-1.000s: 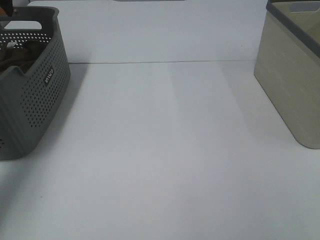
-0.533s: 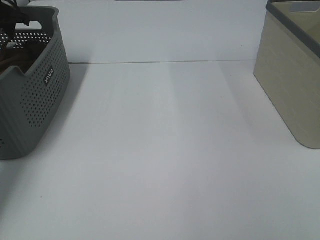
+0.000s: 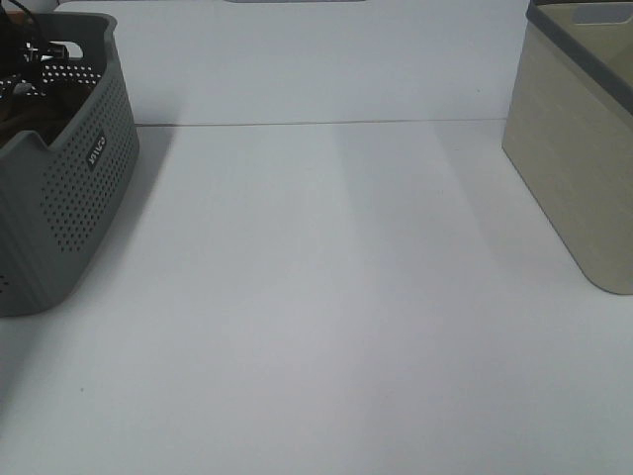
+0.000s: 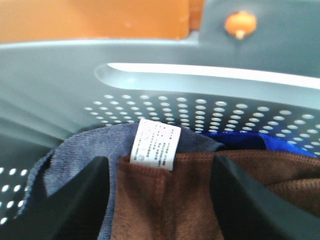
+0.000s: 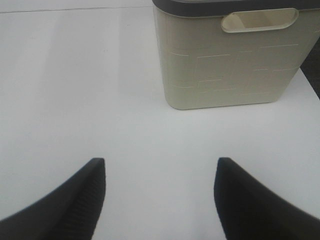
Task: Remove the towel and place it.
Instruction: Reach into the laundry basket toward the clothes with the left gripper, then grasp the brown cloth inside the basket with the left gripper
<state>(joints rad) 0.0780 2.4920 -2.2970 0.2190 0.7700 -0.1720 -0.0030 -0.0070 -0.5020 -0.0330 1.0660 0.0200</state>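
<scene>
Our left gripper (image 4: 161, 205) has its jaws spread and unclenched, straddling a corner of the towel (image 4: 190, 200) where the white tag (image 4: 155, 145) stands up. We cannot tell whether the fingers touch the cloth. The towel lies inside the grey basket (image 3: 79, 198) at the left edge of the desk (image 3: 326, 297), over a denim-blue cloth (image 4: 70, 155) and beside a bright blue one (image 4: 260, 142). Our right gripper (image 5: 160, 200) hangs released and empty above the desk, near the beige bin (image 5: 225, 65) at the right edge.
</scene>
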